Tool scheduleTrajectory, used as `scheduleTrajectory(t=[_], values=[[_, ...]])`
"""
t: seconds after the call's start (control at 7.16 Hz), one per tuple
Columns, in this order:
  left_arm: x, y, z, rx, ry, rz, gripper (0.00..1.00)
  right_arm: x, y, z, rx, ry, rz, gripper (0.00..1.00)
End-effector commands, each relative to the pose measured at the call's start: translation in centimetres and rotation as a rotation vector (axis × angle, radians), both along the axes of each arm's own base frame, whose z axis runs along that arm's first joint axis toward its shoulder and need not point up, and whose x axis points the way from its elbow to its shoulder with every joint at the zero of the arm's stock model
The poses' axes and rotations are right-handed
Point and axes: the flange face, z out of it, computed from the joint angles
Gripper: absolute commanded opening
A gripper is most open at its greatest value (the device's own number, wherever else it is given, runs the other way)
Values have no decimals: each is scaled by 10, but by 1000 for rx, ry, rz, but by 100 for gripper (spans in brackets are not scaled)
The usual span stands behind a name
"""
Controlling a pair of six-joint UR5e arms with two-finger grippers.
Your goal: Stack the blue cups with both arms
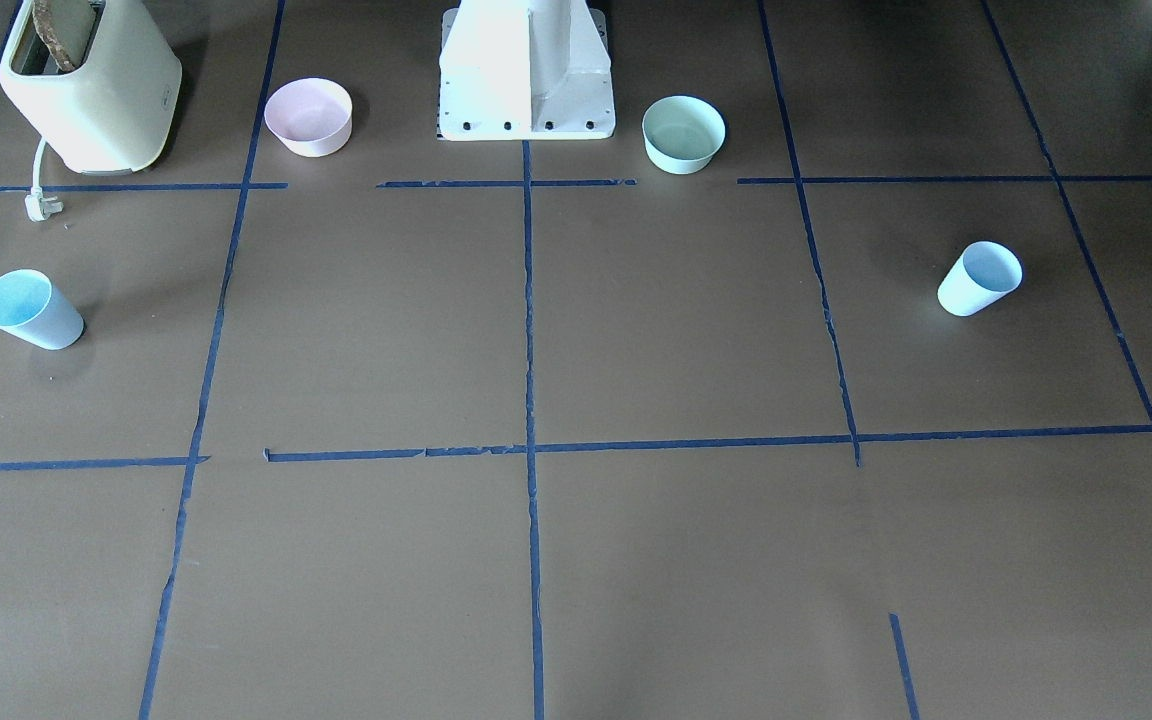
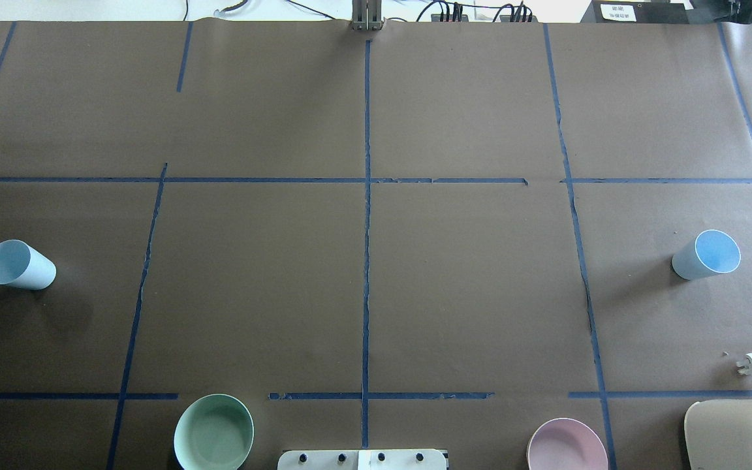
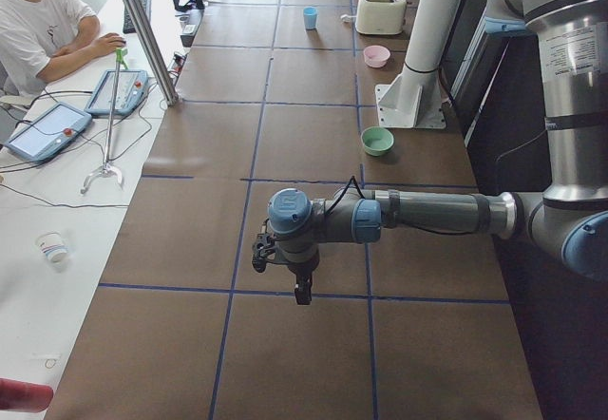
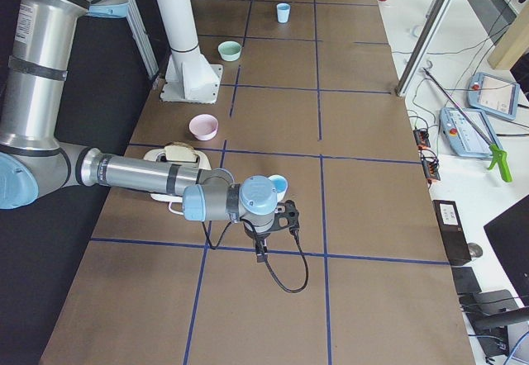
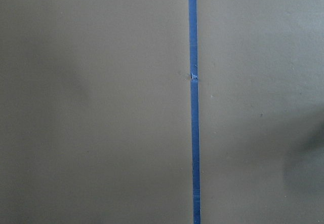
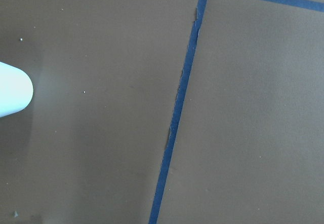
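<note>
Standing upright on the brown counter (image 2: pixel 252 294), two small pale-blue cups are well apart, one near each end. The left cup (image 2: pixel 18 264) and the right cup (image 2: pixel 706 254) are tapered and have no handle; outside they look whitish, inside more blue. Each has its wide mouth up and its narrow base on the counter, so the long axis is vertical. In the overhead view they seem to lean outward, but each side view shows its far cup standing straight. The two arms appear in the side views, and part of one also shows at the front view's right edge. The left tool (image 3: pixel 302 292) hangs above the counter with its fingers pointing down, and the right tool (image 4: pixel 259 253) hangs the same way, with the right cup just behind its wrist. For both tools I cannot tell if they are released or clenched. The right wrist view catches a whitish part of a cup at its left edge, while the left wrist view shows counter and a blue tape line (image 5: pixel 193 133). A pink bowl (image 1: pixel 308 117), a green bowl (image 1: pixel 683 133) and a toaster (image 1: pixel 86 85) stand at the robot's side.
</note>
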Motion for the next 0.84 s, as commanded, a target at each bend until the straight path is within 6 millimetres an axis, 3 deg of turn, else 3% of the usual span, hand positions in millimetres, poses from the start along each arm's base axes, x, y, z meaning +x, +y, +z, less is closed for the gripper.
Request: scheduleTrajectory(t=[0.0,0.28,0.42,0.7], values=[[0,0,0,0,0,0,100,0,0,0,0,-1,0,100],[7,0,-1,-3,-2,17,100,0,0,0,0,1,0,100],[20,-6,-1,10,-16,52,100,0,0,0,0,-1,0,100],[41,-45,-36,81,4,74,100,0,0,2,12,0,0,100]])
